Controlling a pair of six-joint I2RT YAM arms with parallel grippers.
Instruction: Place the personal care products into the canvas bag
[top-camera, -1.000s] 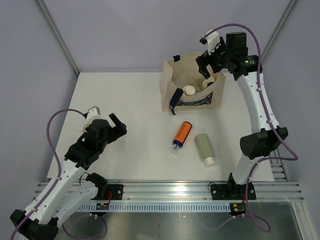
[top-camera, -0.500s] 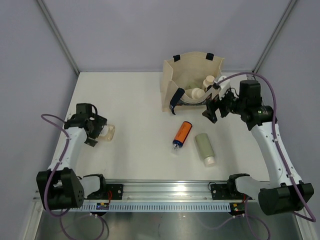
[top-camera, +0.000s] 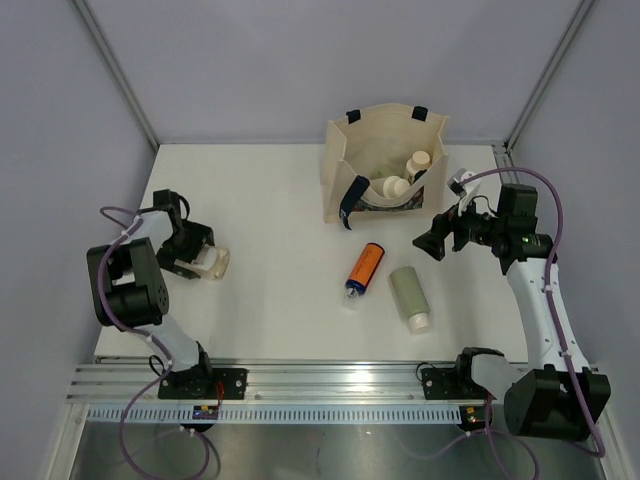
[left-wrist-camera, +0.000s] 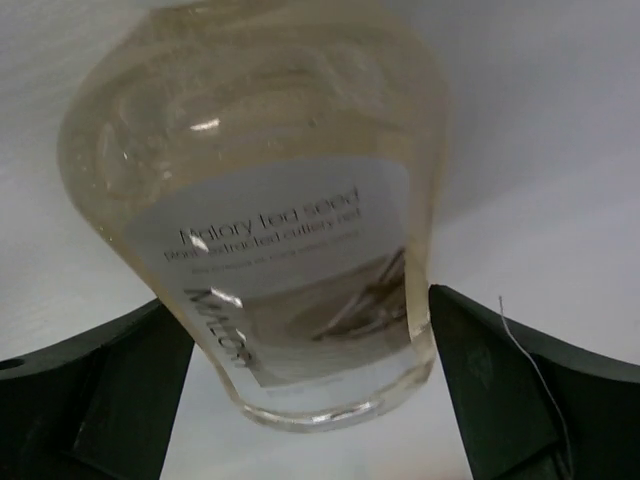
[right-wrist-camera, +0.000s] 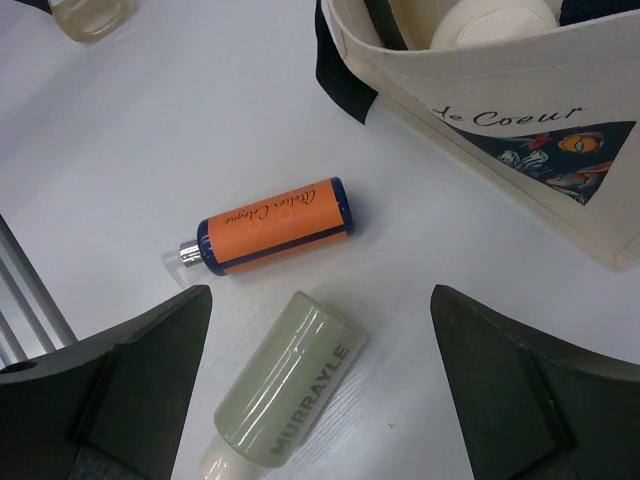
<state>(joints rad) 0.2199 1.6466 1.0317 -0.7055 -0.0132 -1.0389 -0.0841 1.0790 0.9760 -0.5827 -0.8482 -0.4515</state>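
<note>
From my station I see the canvas bag (top-camera: 338, 185) standing upright at the far side of the counter (top-camera: 260, 195), right of the middle, mouth open, with one dark navy strap (top-camera: 350, 205) hanging down over its front wall. Two cream bottles with round caps sit inside it, one near the front (top-camera: 396, 186) and one further back (top-camera: 420, 160); the right wrist view shows the front cap just inside the rim, above the dark floral panel (right-wrist-camera: 560, 155). Three products lie outside the bag. The orange bottle (top-camera: 365, 265) lies on its side on the counter just in front of the bag, its blue end towards the bag and its small tip pointing to the near edge. Just to its right, close but apart from it, the sage-green bottle (top-camera: 408, 292) also lies flat, its white cap towards the near edge. The right end effector (top-camera: 432, 240) hangs above the counter beside the bag's front right corner, fingers spread wide and holding nothing; through its camera both bottles show below it. Far over on the left side of the counter, a clear pale bottle (left-wrist-camera: 270, 200) lies on its side. The left end effector (left-wrist-camera: 305, 310) is low at the counter with its fingers apart, one on each side of that bottle's end. The fingers stand very close to the bottle, but I cannot tell whether either one touches it.
</note>
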